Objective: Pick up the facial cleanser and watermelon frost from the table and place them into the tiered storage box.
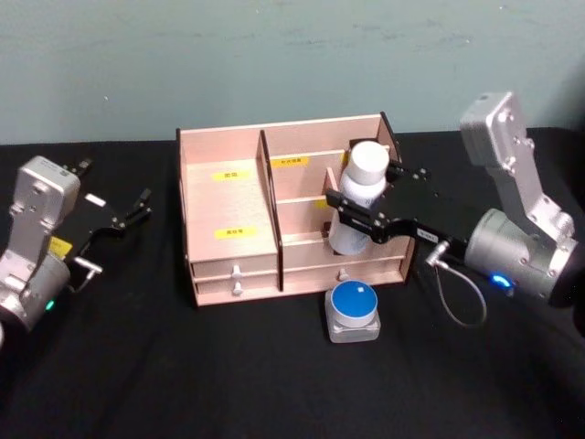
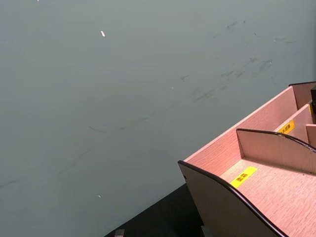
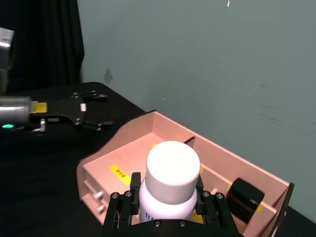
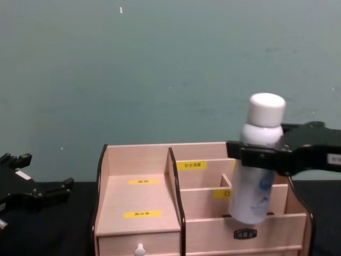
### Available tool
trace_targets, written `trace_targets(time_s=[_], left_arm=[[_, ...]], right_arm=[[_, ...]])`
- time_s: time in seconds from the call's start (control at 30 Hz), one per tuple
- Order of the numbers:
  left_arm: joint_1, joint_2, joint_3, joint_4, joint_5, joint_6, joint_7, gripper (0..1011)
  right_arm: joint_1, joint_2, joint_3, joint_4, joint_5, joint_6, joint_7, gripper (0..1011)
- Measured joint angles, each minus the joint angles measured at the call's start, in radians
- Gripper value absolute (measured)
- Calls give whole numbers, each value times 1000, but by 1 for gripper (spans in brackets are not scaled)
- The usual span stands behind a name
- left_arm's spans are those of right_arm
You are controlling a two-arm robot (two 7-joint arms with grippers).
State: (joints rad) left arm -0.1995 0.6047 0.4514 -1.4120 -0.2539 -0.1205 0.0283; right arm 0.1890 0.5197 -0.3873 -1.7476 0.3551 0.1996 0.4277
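Right gripper [image 1: 361, 208] is up over the tiered storage box [image 1: 226, 139], clamped round the waist of the white-capped facial cleanser [image 1: 368, 165]. The bottle hangs over the right-hand tiers. From the chest view it leans a touch, base low against the front rail [image 4: 208, 226], and whether it has touched down inside cannot be told.

Out front, the blue-lidded tub, taken to be the watermelon frost [image 1: 354, 309], sits on the black table [image 1: 183, 375] just beside the drawers, not yet picked. Left gripper [image 1: 128, 218] is parked well off to the left, fingers spread and empty.

Now the dangers. That lean is the worry: lowered as it is, the base could catch the front rail or one of the inner dividers [image 4: 202, 198] and shove the light box backwards. Let go too high and a tall, narrow bottle likely tips against a partition or topples out. And on the way out, the arm passes close above the tub, so a low retreat could knock it
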Motion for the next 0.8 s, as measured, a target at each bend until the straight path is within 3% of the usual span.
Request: trace_targets(time_s=[0.8], left_arm=[[0, 0, 0, 0, 0, 0, 0, 1001]], right_arm=[[254, -158, -73, 258, -65, -12, -6, 613]])
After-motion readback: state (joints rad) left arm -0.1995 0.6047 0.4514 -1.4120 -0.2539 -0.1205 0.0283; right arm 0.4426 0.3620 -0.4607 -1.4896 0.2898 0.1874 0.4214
